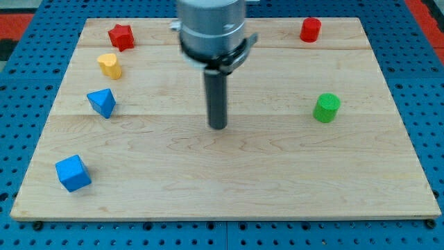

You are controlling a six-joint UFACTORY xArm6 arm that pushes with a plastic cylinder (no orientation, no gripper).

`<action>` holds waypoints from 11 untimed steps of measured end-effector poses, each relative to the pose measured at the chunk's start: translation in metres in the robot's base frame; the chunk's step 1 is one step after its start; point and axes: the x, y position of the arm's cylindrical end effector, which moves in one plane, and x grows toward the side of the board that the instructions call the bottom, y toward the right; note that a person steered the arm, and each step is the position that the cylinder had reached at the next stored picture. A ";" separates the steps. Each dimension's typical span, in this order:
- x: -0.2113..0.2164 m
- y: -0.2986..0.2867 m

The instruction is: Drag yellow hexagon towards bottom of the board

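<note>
The wooden board (229, 187) lies on a blue table with holes (423, 83). Nearest to the camera, at the left, there is a blue cube (73, 173), close to the near left corner of the board. A little farther, also at the left, stands a blue block with a triangle shape (103, 103).

In the middle of the board my tip (218, 126) stands on bare wood, well apart from every block. The rod is dark and straight, and it hangs from a grey round body of the arm (211, 28) at the far side. This arm has no jaws, so there is nothing that spreads or pinches; only the rod end meets the board.

At the right, about as far as my tip, stands a green cylinder (326, 107).

Farther at the left is the yellow hexagon (109, 65). It is a small block of warm yellow colour, with a flat top and short sides, and its exact outline is hard to tell. It is far to the left of my tip, between the blue triangle block and a red star-like block (121, 37).

At the far right corner stands a red block (310, 30), maybe also a hexagon.
</note>
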 end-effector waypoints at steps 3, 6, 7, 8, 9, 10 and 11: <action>-0.162 0.114; -0.253 0.037; -0.256 0.008; -0.254 -0.015; -0.237 -0.033; -0.215 -0.052; -0.206 -0.073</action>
